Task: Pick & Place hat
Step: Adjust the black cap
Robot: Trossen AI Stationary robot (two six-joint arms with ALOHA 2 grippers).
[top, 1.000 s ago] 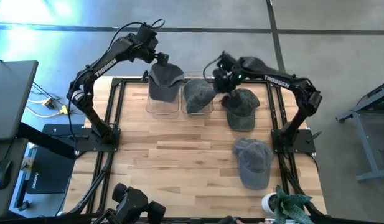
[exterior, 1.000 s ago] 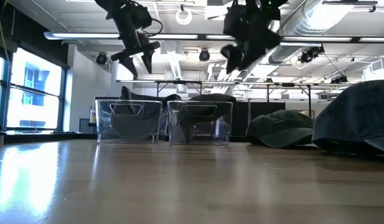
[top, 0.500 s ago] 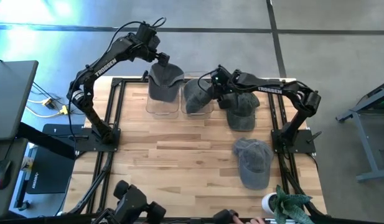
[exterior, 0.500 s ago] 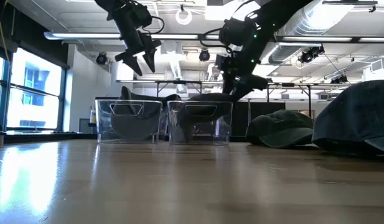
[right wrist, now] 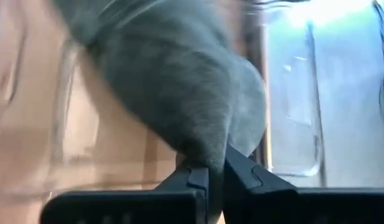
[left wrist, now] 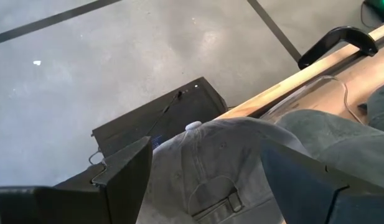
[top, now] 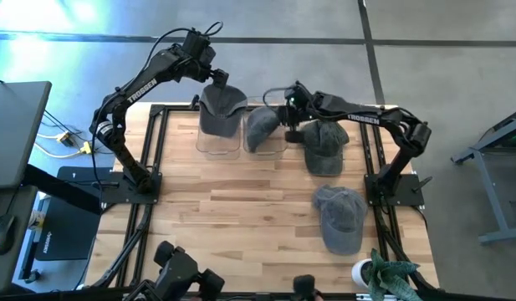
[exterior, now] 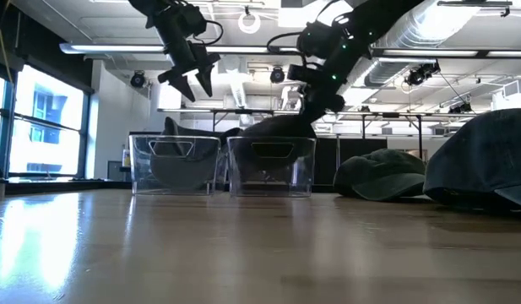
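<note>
Two clear bins stand at the table's far edge. The left bin (top: 216,144) holds a grey hat (top: 222,102), crown up. My left gripper (top: 216,79) hangs open above it; in the left wrist view its fingers stand on either side of this hat (left wrist: 223,162), apart from it. The right bin (exterior: 271,169) holds a second grey hat (top: 262,127), bunched and rising above the rim (exterior: 277,127). My right gripper (top: 283,119) is shut on that hat at its right side. My right gripper pinches a bunched fold of the hat's grey cloth (right wrist: 210,149) between its two fingers, at the hat's right side. The fingers (right wrist: 190,179) slant down from the table's right. The cloth is drawn up toward the fingers; the hat's left part stays in the bin.
Two more grey hats lie on the wooden table at the right: one beside the right bin (top: 326,149), one nearer the front (top: 341,219). A potted plant (top: 391,280) stands at the near right corner. The middle and left of the table are bare wood.
My right gripper has gone down and toward the table's left, from above the loose hat to the hat in the right bin. It tipped and rolled, then shut on the cloth. That hat has bunched narrower and risen above the bin's rim.
</note>
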